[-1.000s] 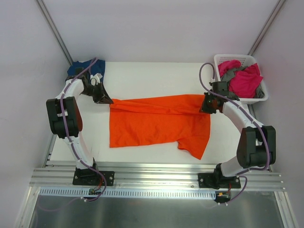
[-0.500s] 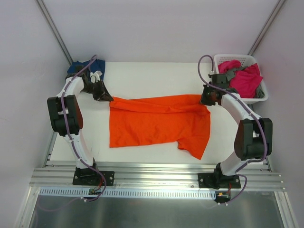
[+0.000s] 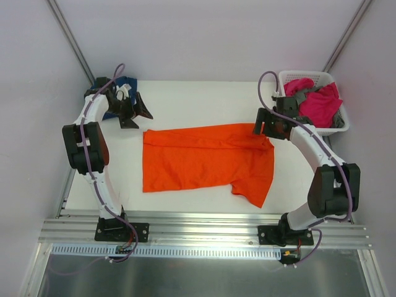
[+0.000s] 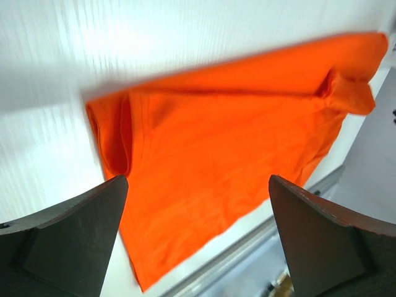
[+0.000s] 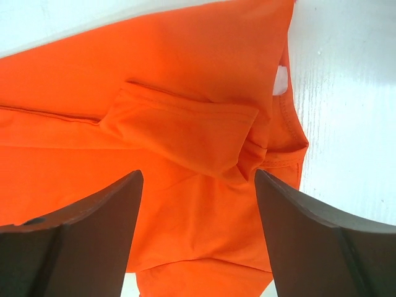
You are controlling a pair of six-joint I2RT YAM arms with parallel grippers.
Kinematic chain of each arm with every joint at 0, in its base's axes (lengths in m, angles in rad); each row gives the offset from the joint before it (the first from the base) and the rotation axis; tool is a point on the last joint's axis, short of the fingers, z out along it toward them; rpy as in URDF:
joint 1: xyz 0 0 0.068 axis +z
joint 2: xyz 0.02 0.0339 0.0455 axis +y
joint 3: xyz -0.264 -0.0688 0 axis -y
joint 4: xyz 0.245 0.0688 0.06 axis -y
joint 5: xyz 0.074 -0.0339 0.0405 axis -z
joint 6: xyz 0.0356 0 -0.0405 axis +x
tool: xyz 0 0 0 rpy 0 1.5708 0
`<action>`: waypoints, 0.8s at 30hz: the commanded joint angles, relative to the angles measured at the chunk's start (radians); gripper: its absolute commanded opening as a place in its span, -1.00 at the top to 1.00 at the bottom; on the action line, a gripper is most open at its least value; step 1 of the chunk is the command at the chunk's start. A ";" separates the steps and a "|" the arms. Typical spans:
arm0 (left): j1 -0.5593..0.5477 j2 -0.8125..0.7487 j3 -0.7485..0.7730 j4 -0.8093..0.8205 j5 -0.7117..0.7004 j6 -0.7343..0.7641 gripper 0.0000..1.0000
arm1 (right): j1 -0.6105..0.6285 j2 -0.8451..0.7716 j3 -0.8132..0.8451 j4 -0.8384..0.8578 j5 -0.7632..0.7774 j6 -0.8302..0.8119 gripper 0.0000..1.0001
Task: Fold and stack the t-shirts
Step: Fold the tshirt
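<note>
An orange t-shirt (image 3: 204, 161) lies spread on the white table (image 3: 198, 99), its far edge folded over toward me and one sleeve (image 3: 257, 192) hanging toward the near right. My left gripper (image 3: 137, 116) is open just beyond the shirt's far-left corner, with nothing between its fingers. In the left wrist view the gripper (image 4: 198, 180) looks down on the orange shirt (image 4: 235, 124). My right gripper (image 3: 265, 127) is open over the far-right corner. The right wrist view shows this gripper (image 5: 198, 174) above the folded sleeve (image 5: 185, 127). A navy t-shirt (image 3: 127, 82) lies folded at the far left.
A white slotted basket (image 3: 337, 128) at the far right holds a magenta shirt (image 3: 322, 106) and a grey one (image 3: 299, 97). Metal rails (image 3: 204, 232) run along the near table edge. Walls close in on the left, right and back.
Both grippers were shut on the orange shirt's far corners; now both have opened and let go. The left one drew back from the shirt. The shirt's far edge has settled on the table.
</note>
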 commanded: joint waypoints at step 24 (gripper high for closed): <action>-0.145 0.266 0.289 0.076 0.092 -0.002 -0.98 | 0.055 0.126 0.096 0.088 0.026 -0.003 -0.60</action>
